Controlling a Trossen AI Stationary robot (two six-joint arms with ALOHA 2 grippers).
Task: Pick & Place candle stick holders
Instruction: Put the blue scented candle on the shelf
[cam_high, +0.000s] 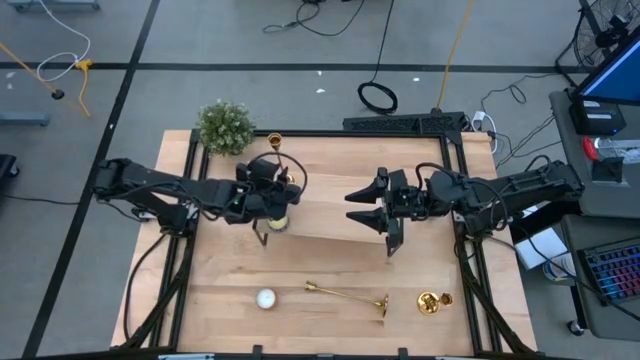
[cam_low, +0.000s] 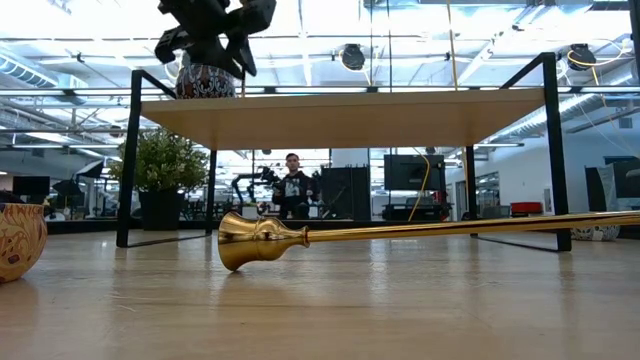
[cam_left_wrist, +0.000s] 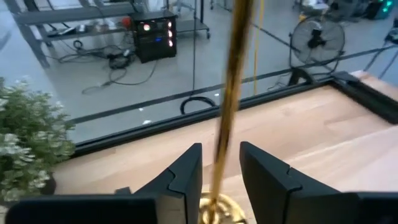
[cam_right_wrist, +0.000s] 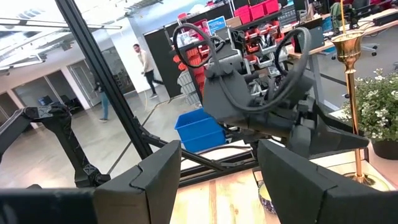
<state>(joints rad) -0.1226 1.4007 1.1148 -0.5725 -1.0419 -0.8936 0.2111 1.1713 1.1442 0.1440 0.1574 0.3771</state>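
The left pincer (cam_left_wrist: 221, 180) is standing around the stem of an upright candlestick (cam_left_wrist: 225, 106) on the wooden shelf (cam_high: 340, 160), fingers just apart from it, about to grip it. The right pincer (cam_high: 388, 235) is hanging open over the shelf. Next calls for fetching the candlestick lying on the desk (cam_high: 345, 293); a third (cam_high: 433, 301) is standing near it.
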